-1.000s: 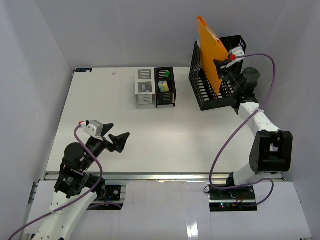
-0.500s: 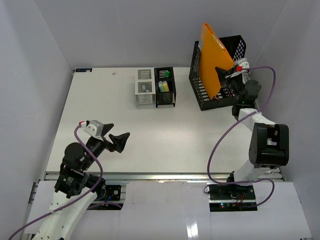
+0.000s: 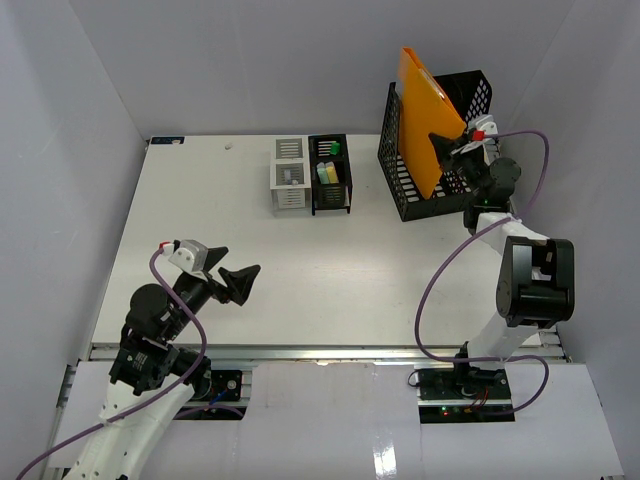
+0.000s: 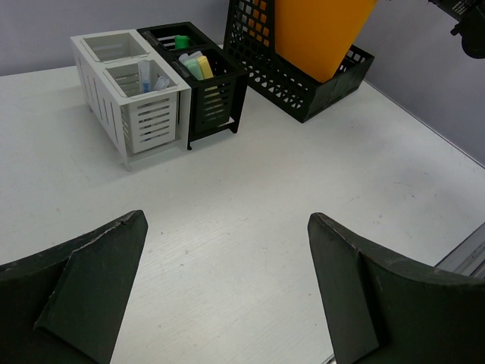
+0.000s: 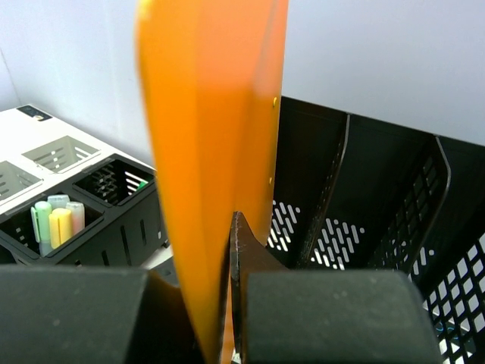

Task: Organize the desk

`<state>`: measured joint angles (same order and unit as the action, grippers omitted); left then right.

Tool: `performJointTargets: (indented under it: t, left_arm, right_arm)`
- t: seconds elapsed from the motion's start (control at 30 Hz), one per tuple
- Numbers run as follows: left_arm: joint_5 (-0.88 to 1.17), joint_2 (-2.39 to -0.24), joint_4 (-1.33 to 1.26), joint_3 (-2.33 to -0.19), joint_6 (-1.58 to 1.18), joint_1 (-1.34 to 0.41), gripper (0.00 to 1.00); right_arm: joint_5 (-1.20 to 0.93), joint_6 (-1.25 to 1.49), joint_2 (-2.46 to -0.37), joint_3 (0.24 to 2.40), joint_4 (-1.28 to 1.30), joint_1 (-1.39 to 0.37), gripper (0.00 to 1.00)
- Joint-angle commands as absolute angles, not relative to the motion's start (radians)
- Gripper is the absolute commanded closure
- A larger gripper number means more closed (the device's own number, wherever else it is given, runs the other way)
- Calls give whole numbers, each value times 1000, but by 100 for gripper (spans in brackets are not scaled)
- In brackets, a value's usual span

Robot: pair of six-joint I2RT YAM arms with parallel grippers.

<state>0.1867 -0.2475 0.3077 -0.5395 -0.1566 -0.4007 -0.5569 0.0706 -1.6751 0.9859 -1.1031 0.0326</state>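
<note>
my right gripper (image 3: pixel 438 142) is clamped on the orange folder (image 3: pixel 424 100) leaning in the black rack (image 3: pixel 402 185), my left gripper (image 3: pixel 246 283) spread apart above the desk (image 3: pixel 330 260).

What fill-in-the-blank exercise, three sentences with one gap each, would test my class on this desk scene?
1. The right gripper is shut on an ____ folder.
2. The folder's lower end sits in the ____ mesh file rack.
3. The left gripper hovers over the desk with its jaws ____.
Missing words: orange; black; open.
</note>
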Motion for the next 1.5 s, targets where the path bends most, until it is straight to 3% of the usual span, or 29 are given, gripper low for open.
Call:
performJointTargets:
  t: [0.0, 0.1, 0.17, 0.27, 0.3, 0.63, 0.97, 1.17, 1.47]
  left_arm:
    - [193, -264, 312, -545, -152, -397, 2]
    - [192, -261, 311, -544, -152, -397, 2]
    - [193, -261, 311, -543, -152, -397, 2]
    - [196, -262, 311, -543, -155, -397, 2]
    - [198, -262, 311, -545, -155, -396, 2]
    - [225, -251, 307, -542, -154, -396, 2]
    - [295, -276, 302, -539, -151, -396, 2]
    - [331, -294, 300, -536, -150, -398, 2]
    - [371, -328, 307, -536, -144, -399, 2]
  right_arm:
    - [-577, 51, -1679, 1015, -1222, 33, 92]
    - [-579, 48, -1685, 985, -1233, 35, 88]
    - [-580, 55, -1682, 964, -1233, 35, 71]
    - [-537, 58, -1651, 918, -1221, 36, 22]
    - [-525, 47, -1633, 913, -1197, 37, 10]
    - [-507, 19, -1373, 955, -575, 81, 10]
    - [-541, -222, -983, 903, 146, 89, 10]
    - [-496, -189, -792, 802, 306, 89, 10]
    - [-341, -87, -704, 648, 316, 89, 10]
